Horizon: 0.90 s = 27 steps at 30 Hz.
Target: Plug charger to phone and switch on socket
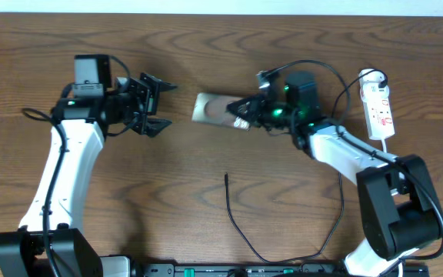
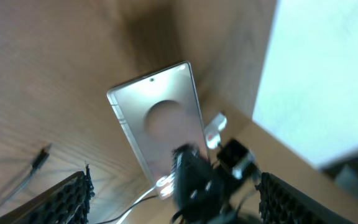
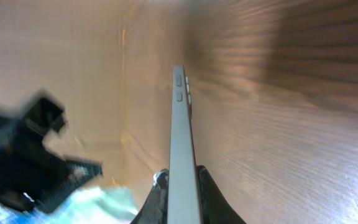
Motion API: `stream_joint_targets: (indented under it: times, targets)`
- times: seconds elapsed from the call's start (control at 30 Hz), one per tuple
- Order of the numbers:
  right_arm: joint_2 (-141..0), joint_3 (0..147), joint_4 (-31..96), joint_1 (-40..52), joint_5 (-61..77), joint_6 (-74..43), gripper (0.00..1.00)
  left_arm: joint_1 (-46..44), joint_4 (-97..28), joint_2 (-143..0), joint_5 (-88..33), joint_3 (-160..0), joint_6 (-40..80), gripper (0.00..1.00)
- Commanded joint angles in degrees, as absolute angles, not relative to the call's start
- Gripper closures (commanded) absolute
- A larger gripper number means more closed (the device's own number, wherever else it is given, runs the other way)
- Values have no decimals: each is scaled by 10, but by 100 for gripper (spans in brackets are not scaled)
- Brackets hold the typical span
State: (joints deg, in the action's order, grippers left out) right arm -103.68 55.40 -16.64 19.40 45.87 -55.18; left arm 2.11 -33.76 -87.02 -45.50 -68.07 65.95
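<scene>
right claw (image 1: 243, 113) is clamped hard on the phone (image 1: 215, 108), and the right wrist view makes it plain: the phone runs edge-on straight up the frame, a finger (image 3: 211, 198) pressed to each flat side at its near end, side buttons showing along the thin edge further out. switch to the left wrist view and the phone's face comes up pale grey with a faint oval in the middle, the right claw gripping its lower end. whether the phone's free end touches the table (image 1: 206, 46), i cannot tell. over to the left claw (image 1: 158, 106): spread wide, nothing in it, pointed at the phone and just clear of its free end. its two ribbed fingers (image 2: 67, 199) sit at the bottom corners of its own camera, the phone framed between them. charger (image 1: 230, 206) lies loose on the wood nearer the robot's base, its connector tip (image 1: 226, 177) below the phone in the overhead view and well apart from it, the thin cable looping down and round to the right. where its plug end lies i cannot make out. socket (image 1: 379, 108) lies at the far right beside the right arm, white with red marks on its face, well clear of both claws
</scene>
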Motion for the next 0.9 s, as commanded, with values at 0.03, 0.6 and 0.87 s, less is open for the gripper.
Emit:
stream_joint_targets:
  times: [0.03,0.6,0.87]
  targets:
    - [-1034,564,-201,163,456,-842,99,57,-290,-857,-526,-687,569,18]
    - [-1034,564,-644,247,249,-1176,99,64,141,-862,-545,-684,787,10]
    - [-1034,564,-648,309,175,-1175,99,37,139,-885,-547,-684,711,10]
